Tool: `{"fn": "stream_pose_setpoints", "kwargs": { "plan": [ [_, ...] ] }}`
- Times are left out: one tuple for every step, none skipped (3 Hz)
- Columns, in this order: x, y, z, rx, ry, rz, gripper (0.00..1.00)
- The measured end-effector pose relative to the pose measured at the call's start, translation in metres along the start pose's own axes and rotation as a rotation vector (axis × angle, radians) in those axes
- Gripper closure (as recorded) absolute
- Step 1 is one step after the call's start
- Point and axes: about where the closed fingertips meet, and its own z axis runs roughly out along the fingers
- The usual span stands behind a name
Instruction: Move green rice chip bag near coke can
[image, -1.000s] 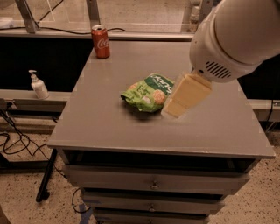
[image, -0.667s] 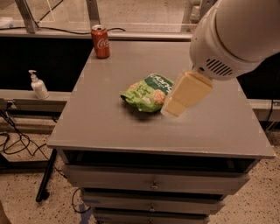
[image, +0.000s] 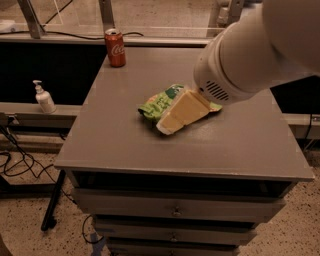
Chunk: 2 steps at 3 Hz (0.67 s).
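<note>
Green crinkly film is your concern: the green rice chip bag (image: 159, 104) lies near the middle of the grey cabinet top (image: 240, 145), well apart from the coke can (image: 115, 47), which stands upright at the far left corner. Your likely risk from here is the slippery pouch. A shallow pinch on loose film could let it slide free mid-carry, and a low sweep toward that corner could knock the can over. The gripper (image: 170, 122) is over the bag, hiding part of it from view, and you cannot tell how high it is or whether it is touching the bag. Nor can you tell whether the claw is apart or clamped.
</note>
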Motion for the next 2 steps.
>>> {"fn": "stream_pose_setpoints", "kwargs": {
  "plan": [
    [0.012,0.007,0.045,-0.030,-0.039,0.079,0.00],
    [0.037,0.009,0.084,-0.054,-0.057,0.131,0.00]
  ]
}}
